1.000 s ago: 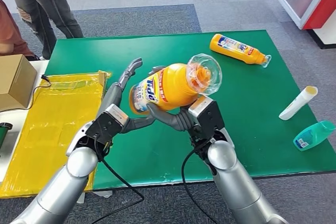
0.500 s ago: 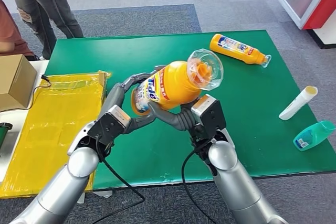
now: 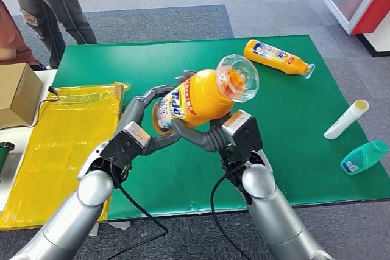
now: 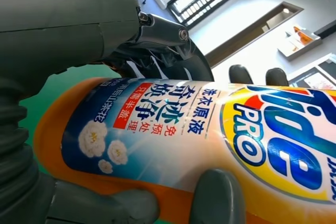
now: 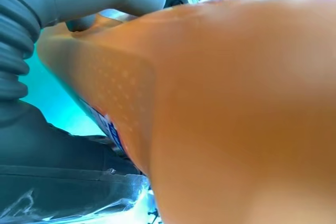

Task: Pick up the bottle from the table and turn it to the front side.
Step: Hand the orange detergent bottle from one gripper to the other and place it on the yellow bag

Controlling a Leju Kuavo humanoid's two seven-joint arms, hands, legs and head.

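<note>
Both hands hold the orange bottle point(image 3: 198, 100) in the air above the green table point(image 3: 285, 126); the left hand point(image 3: 138, 127) wraps its base end, the right hand point(image 3: 216, 132) grips it nearer the clear cap. In the left wrist view its blue label point(image 4: 190, 129) reads "Tide PRO" with Chinese characters; a second orange bottle point(image 3: 277, 56) lies at the table's far side.

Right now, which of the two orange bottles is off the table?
The nearer orange Tide bottle, held up between the left hand and right hand. The other orange bottle lies on its side on the far green mat.
</note>
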